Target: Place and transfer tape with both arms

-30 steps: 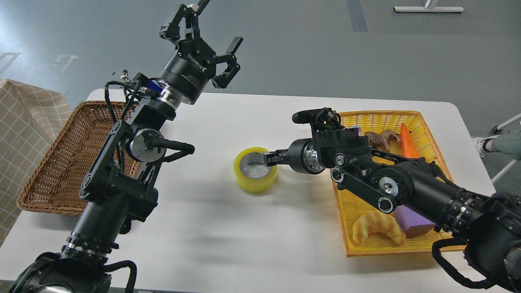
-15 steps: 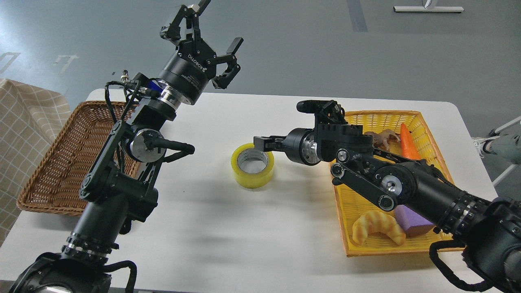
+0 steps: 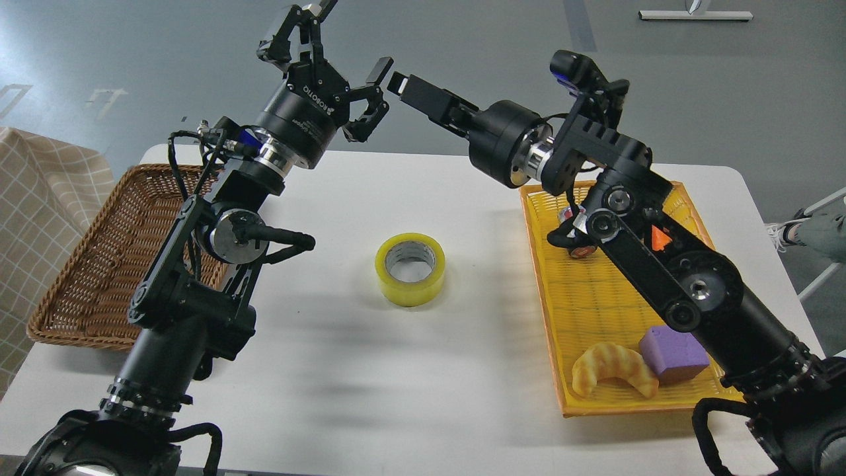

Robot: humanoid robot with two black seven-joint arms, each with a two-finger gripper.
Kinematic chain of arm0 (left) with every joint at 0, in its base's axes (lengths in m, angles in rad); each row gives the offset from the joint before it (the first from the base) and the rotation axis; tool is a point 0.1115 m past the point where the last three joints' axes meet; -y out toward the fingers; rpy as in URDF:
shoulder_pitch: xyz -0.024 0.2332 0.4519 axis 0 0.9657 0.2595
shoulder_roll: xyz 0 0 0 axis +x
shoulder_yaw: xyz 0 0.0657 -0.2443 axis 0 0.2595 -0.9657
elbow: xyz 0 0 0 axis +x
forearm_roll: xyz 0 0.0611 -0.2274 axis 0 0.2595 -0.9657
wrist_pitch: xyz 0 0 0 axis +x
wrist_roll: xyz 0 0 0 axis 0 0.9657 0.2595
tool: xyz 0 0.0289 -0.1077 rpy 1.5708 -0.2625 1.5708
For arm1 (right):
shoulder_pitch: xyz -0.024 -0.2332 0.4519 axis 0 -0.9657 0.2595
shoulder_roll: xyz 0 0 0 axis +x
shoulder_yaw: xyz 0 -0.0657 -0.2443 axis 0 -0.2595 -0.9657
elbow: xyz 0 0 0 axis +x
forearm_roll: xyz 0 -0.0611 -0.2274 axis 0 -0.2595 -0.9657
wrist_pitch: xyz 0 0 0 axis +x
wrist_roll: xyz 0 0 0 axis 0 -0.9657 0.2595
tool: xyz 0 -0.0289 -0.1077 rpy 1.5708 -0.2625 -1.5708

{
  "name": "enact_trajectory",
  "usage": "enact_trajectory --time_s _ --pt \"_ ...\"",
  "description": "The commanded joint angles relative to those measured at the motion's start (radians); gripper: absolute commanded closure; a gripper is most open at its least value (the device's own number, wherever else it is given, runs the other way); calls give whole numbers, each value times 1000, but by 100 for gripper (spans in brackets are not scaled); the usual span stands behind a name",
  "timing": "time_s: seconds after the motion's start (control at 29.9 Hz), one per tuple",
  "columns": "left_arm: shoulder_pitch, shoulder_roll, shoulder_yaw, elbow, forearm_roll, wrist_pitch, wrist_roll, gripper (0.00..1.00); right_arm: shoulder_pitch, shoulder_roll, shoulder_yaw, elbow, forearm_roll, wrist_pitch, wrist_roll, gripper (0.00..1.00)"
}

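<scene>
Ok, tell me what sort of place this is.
Probably a robot lab or test room: a plain white table on a grey painted floor, with practice props set out, namely a tape roll, two baskets and a toy croissant.

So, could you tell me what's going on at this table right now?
Nothing is being held right now. The tape lies flat on the white table, between the brown basket and the yellow basket. Both arms are raised above the table's far edge: the left gripper is open, and the right gripper points toward it, holding nothing. The handover to the left arm hasn't finished.
</scene>
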Motion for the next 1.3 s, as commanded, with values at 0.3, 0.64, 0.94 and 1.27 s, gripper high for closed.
enact_trajectory --time_s 0.3,0.64,0.94,1.27 --pt "11 0 2 -5 3 -41 -4 2 -120 0 307 78 542 22 15 0" --pt "14 0 0 -20 3 -76 -33 2 -143 -8 376 70 645 193 129 0" --pt "37 0 -8 -20 8 -76 -59 2 -174 -16 494 68 647 193 193 0" --pt "55 0 -12 -30 0 -131 -108 2 -200 0 508 72 645 193 202 0"
